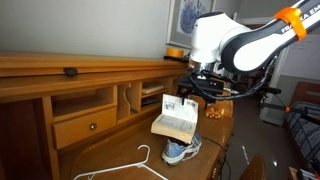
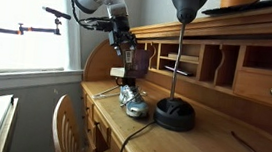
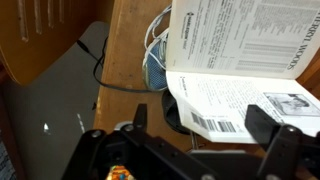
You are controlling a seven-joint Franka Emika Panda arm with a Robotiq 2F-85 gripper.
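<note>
One open book (image 1: 178,118) sits tilted b/c it's propped on a sneaker (image 1: 182,150) on the desk (image 1: 105,148), w/ gripper (image 1: 200,92) at its 1 o'clock, fingers spread wide, clamping nothing.

Matt printed paper book (image 1: 178,115), woven cloth sneaker (image 1: 181,151), smooth varnished wooden desk (image 1: 115,140).

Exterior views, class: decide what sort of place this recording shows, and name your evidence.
Most likely a home study or bedroom corner: a wooden writing desk with cubbyholes and a drawer, a black desk lamp on it, and a framed picture on the wall.
</note>
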